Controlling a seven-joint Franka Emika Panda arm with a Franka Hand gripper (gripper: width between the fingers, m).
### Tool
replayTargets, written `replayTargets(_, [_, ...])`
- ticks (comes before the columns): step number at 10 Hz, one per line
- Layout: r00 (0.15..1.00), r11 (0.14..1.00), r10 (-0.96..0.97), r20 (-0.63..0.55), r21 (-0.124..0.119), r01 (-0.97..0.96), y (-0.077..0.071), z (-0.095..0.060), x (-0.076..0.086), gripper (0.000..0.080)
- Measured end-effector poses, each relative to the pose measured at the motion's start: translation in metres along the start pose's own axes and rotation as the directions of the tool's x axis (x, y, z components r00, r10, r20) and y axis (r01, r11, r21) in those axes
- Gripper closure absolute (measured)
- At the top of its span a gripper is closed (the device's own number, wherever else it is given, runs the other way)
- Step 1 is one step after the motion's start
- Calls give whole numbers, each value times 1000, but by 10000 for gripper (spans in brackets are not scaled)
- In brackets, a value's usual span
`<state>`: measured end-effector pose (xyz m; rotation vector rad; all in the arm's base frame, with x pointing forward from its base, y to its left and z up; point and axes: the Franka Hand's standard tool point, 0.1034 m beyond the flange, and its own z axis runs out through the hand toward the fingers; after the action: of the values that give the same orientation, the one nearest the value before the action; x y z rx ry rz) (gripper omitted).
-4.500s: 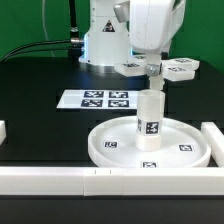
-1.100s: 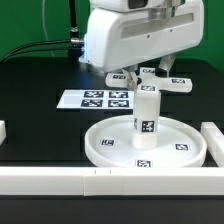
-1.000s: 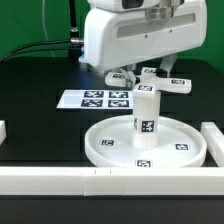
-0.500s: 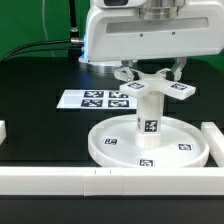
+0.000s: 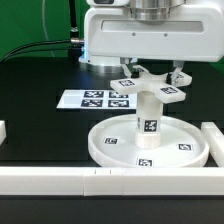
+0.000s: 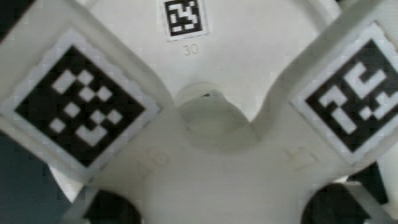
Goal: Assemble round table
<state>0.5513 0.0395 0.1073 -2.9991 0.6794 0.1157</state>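
The large rimmed round disc (image 5: 110, 150) lies on the black table in the exterior view. The short cylinder leg (image 5: 148, 118) stands upright at its middle. The cross-shaped four-arm piece (image 5: 150, 90) sits on top of the leg, with tags on its arms. My gripper (image 5: 152, 74) comes straight down from above and is shut on the cross-shaped piece, one finger on each side of its hub. In the wrist view the cross-shaped piece (image 6: 205, 120) fills the picture, and dark fingertips (image 6: 111, 205) show at either side of it.
The marker board (image 5: 100, 99) lies behind the disc toward the exterior view's left. White border blocks run along the front (image 5: 60, 180), at the right (image 5: 212, 135) and at the left edge (image 5: 3, 130). Black cables (image 5: 40, 45) trail at the back left.
The gripper and the cross-shaped piece have turned together on top of the leg; the arms now point in other directions. Disc and leg stay in place.
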Motion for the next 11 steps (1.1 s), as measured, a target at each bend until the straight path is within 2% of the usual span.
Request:
replayTargets(2, [963,962,268,-3,53,-268,1,1,0,354])
replayTargets(3, [942,940,336,-11,70,-334,0,1,0,354])
replayTargets(5, [864,861,504,2,81,-502,0,1,1,354])
replayTargets(9, [781,777,625,15,82,-624,0,0,2,354])
replayTargets(11, [611,601,789,58,132,-788,1,0,7,354])
